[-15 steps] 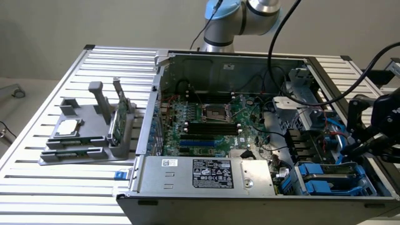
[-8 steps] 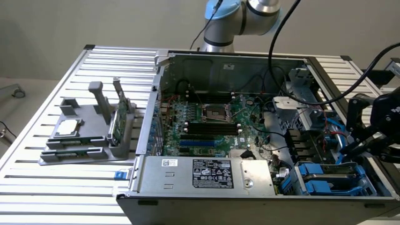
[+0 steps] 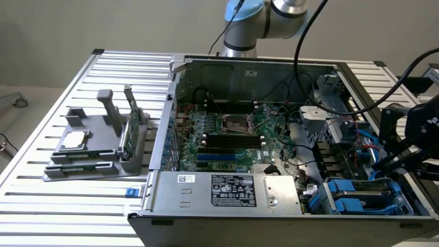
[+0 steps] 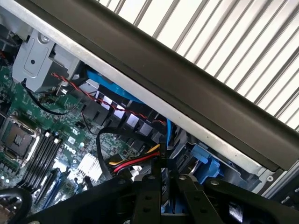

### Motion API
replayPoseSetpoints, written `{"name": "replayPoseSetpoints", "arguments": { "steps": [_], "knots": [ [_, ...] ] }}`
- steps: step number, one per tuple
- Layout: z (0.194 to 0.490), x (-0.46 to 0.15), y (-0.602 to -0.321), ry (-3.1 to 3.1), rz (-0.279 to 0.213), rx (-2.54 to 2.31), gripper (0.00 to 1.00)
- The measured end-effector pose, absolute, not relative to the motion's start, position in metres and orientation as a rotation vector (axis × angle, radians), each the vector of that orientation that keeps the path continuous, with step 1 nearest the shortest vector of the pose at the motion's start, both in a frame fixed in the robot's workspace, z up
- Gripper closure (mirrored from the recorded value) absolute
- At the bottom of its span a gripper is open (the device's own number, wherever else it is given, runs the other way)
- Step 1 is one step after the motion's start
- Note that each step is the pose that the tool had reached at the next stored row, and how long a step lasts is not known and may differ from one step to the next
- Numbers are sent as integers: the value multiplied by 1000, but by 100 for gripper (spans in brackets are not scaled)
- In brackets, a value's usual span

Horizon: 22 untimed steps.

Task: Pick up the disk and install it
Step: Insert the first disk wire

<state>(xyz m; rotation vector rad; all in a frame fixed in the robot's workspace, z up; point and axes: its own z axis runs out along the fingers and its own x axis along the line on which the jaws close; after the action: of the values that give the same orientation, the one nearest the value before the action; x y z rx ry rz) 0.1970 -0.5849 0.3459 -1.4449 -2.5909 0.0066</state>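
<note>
Ribbed aluminium slat table (image 3: 61,206) under plain grey wall. Open grey steel computer case (image 3: 205,226) on it, green motherboard (image 3: 226,139) inside. Grey plastic parts stand (image 3: 96,149) sits beside case. Silver-grey disk in blue plastic frame (image 3: 360,193) lies in case's corner bay. Black gripper (image 4: 162,179) above it, fingers nearly together, most likely holding something thin.

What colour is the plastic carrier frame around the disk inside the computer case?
Blue. The plastic carrier frame around the flat rectangular silver-grey disk shows best in the exterior view.
</note>
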Motion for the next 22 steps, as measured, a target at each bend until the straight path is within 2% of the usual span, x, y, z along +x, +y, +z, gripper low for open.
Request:
{"name": "replayPoseSetpoints", "arguments": {
  "steps": [22],
  "knots": [
    [346, 197, -585, -2428, 39, -1609, 84]
  ]
}}
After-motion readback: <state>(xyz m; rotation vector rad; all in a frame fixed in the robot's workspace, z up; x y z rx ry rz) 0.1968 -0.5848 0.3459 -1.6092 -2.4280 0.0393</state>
